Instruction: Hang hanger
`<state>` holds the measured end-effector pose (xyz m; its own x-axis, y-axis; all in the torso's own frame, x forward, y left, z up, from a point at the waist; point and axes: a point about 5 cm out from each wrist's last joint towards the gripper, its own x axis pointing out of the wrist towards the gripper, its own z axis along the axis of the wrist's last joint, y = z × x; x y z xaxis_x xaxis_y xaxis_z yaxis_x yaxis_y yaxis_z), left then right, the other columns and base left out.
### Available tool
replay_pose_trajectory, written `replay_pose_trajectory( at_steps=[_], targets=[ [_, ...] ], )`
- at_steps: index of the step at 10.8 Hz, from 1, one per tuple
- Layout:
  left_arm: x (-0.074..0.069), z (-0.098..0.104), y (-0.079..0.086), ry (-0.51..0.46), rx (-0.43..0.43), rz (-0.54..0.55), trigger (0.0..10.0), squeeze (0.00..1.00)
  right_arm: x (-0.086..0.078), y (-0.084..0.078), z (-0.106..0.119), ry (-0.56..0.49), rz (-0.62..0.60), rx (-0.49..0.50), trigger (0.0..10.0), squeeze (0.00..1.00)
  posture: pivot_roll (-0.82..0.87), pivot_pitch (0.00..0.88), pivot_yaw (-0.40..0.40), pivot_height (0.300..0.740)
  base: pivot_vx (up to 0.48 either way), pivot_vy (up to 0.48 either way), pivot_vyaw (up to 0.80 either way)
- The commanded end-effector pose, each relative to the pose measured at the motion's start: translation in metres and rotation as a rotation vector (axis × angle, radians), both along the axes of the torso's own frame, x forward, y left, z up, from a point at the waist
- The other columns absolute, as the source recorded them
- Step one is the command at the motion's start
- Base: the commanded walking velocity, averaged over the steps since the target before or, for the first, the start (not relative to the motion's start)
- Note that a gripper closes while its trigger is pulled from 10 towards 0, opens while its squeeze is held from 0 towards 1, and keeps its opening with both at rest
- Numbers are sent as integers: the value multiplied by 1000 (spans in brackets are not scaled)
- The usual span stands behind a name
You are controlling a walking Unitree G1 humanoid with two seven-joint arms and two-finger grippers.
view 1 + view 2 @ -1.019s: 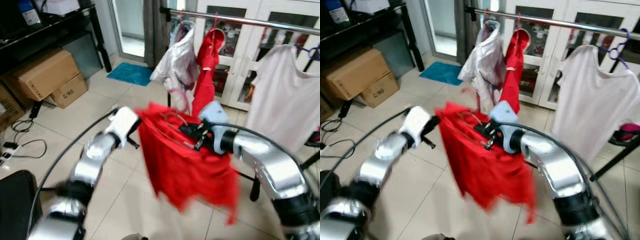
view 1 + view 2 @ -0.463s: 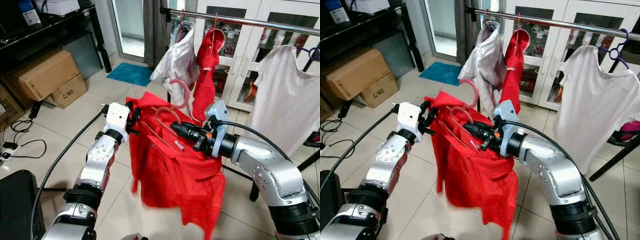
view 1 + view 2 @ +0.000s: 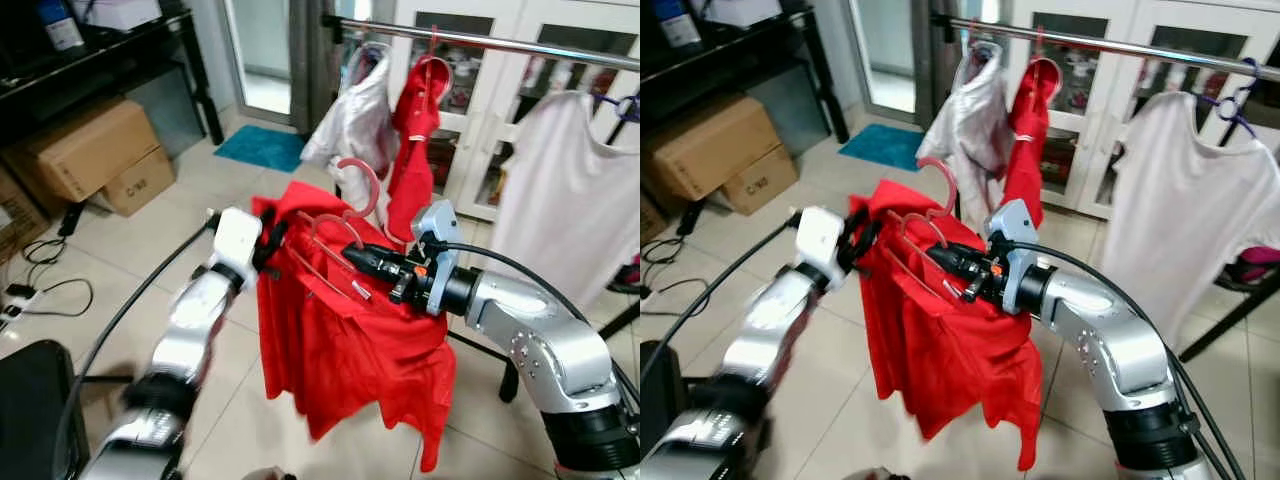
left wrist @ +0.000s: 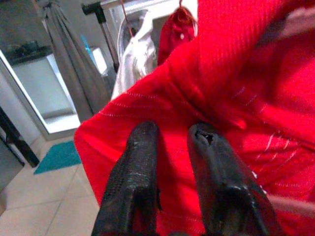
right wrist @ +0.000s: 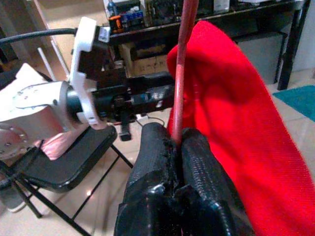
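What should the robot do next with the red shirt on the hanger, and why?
Probably raise the hanger toward the rail. The right gripper pinches its wire, the left gripper is open at the red shirt's shoulder, and the hook sits well below the rail.

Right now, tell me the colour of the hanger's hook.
Pink hook; clearest in the left eye view.

Two silver, rounded arms carry black cables; the left pincer (image 3: 268,240) has a white boxy wrist, the right pincer (image 3: 357,262) a pale blue one with black fingers.
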<state>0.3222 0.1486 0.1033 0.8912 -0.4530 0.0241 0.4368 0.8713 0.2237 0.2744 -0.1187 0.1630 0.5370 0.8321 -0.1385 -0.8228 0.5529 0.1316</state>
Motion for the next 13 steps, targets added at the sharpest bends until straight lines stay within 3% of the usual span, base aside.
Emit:
replay_pose_trajectory(
  at_steps=[1, 2, 6, 9, 10, 12, 13],
  targets=[
    [-4, 1, 3, -8, 30, -14, 10000, 0, -3, 5, 12, -57, 36, 33, 0, 0, -144, 0, 102, 740, 0, 0, 0],
    [-12, 1, 5, -8, 13, -29, 10000, 0, -3, 4, 11, -55, 36, 30, 0, 0, -138, 0, 98, 740, 0, 0, 0],
    [-18, -2, -5, 31, 27, -101, 10000, 0, -4, 3, 11, -60, 44, 27, 0, 0, -143, 0, 106, 740, 0, 0, 0],
    [-25, 7, -9, -17, -17, -177, 10000, 0, -6, 2, 12, -63, 65, 29, 0, 0, -140, 0, 103, 740, 0, 0, 0],
    [-27, 10, -7, -58, -40, -173, 10000, 1000, -7, 2, 12, -63, 71, 28, 0, 0, -139, 0, 103, 740, 0, 0, 0],
    [-30, 8, 3, -80, -15, -55, 10000, 1000, -6, 2, 13, -69, 66, 25, 0, 0, -137, 0, 100, 740, 0, 0, 0],
    [-30, 9, 5, -93, -49, 5, 10000, 1000, -6, 1, 13, -71, 62, 25, 0, 0, -136, 0, 98, 740, 0, 0, 0]
  ],
)
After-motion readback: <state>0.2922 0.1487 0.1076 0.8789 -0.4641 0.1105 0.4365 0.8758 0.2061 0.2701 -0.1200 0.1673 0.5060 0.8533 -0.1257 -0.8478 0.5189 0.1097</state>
